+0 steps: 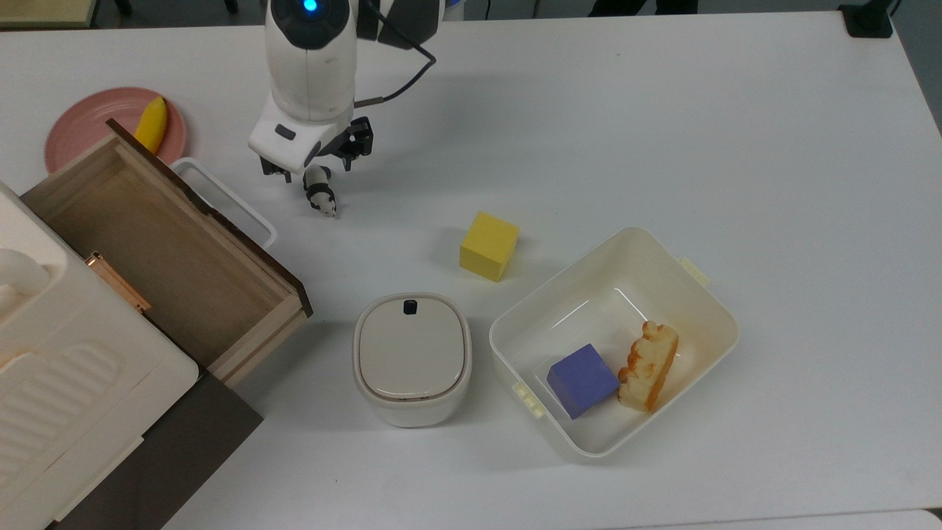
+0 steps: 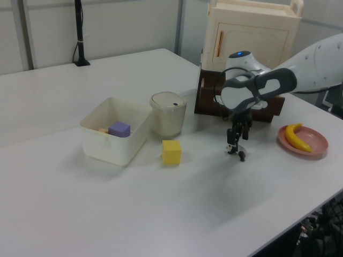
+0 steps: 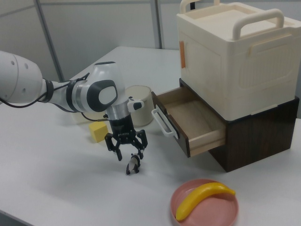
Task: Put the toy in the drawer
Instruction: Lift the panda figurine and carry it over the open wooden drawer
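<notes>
The toy (image 1: 321, 194) is a tiny black-and-white panda lying on the white table, also seen in the left view (image 2: 239, 152) and the right view (image 3: 133, 165). My gripper (image 1: 316, 168) is open and low over the panda's far end, one finger on each side of it. In the right view the gripper (image 3: 128, 150) hangs just above the figurine. The drawer (image 1: 147, 243) stands pulled out at the top view's left, light wood inside, with nothing in it and a white loop handle (image 1: 228, 199) facing the toy. The right view shows the drawer (image 3: 193, 115) open too.
A yellow cube (image 1: 489, 245) sits right of the toy in the top view. Nearer the front stand a lidded cream pot (image 1: 411, 358) and a cream tub (image 1: 706, 294) holding a purple cube (image 1: 581, 380) and a bread-like toy (image 1: 649, 364). A pink plate (image 1: 88, 125) with a banana (image 1: 151, 124) lies behind the drawer.
</notes>
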Available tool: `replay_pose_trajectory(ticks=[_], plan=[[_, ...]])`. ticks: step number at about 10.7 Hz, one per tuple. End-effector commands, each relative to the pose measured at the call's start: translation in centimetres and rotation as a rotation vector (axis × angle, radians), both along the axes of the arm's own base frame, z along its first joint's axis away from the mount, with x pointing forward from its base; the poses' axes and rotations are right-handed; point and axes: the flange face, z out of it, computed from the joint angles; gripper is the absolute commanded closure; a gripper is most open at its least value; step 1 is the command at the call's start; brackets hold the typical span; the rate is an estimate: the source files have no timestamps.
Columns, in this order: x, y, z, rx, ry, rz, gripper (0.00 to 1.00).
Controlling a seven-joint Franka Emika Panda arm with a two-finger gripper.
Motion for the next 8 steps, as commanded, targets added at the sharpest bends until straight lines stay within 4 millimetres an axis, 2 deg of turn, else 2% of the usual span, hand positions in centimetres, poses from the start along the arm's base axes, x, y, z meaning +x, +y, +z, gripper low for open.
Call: replay_pose_trajectory(ticks=[1, 2, 3, 4, 5, 6, 8], plan=[[-0.1, -0.3, -1.2, -0.023, 0.0, 0.041, 0.46], [-0.1, -0.2, -0.9, -0.023, 0.002, 0.044, 0.81], [-0.2, -0.1, -0.3, -0.024, 0.001, 0.043, 1.0], [-0.3, 0.0, 0.4, -0.021, 0.014, 0.035, 1.0], [-0.1, 0.3, 2.7, -0.017, -0.005, 0.034, 1.0], [0.3, 1.0, 6.2, -0.006, -0.025, 0.041, 1.0], [1.7, 1.7, 15.0, 0.128, -0.064, 0.063, 1.0]])
